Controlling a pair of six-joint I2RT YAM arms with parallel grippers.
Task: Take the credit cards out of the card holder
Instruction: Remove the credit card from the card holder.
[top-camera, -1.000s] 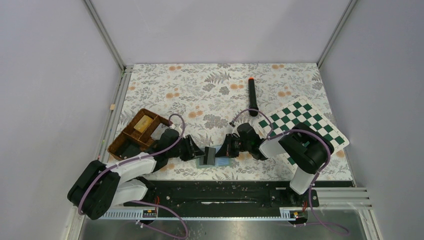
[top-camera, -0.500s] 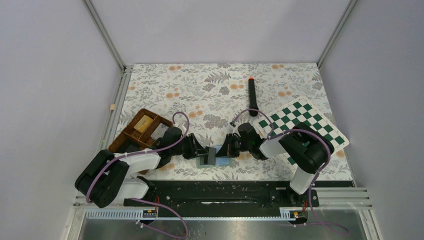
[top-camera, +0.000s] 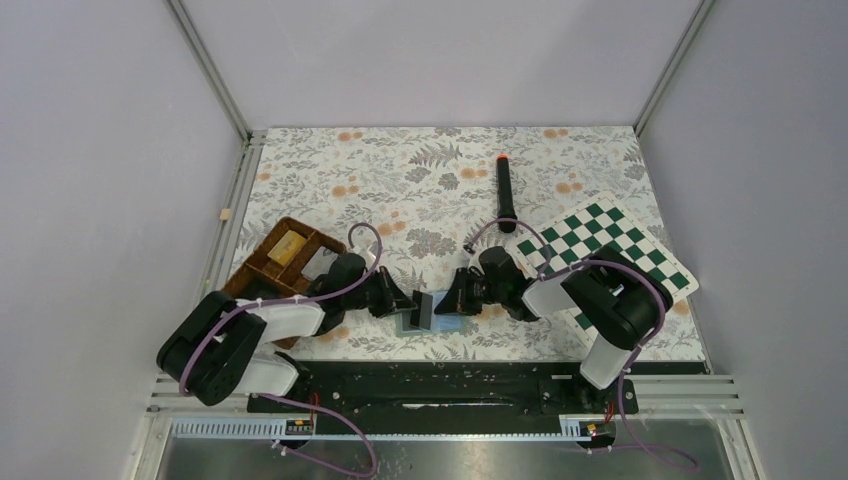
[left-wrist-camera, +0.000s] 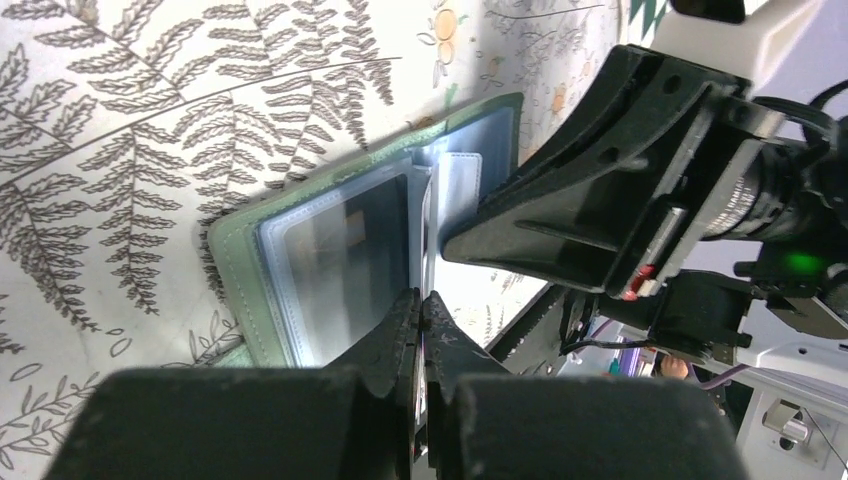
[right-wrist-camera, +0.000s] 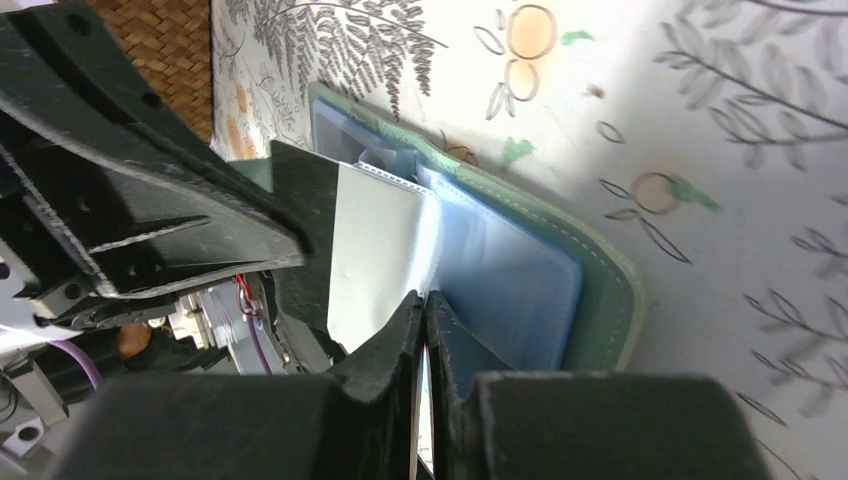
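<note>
Both arms sit folded low, forearms angled inward. Left gripper (top-camera: 408, 302) and right gripper (top-camera: 444, 304) point tip to tip, close together. Left fingers (left-wrist-camera: 395, 335) are pressed fully together. Right fingers (right-wrist-camera: 390, 350) are pinched, with a sliver of gap.

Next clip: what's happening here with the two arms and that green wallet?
Both arms meet at the open card holder, lying on the floral tablecloth near its front edge. The right gripper has its jaws pinched on an inner leaf, holding it up. The left gripper has its jaws shut at the edge of the sleeve showing a dark card; whether they caught the card or only plastic is unclear. No card looks fully out yet.
</note>
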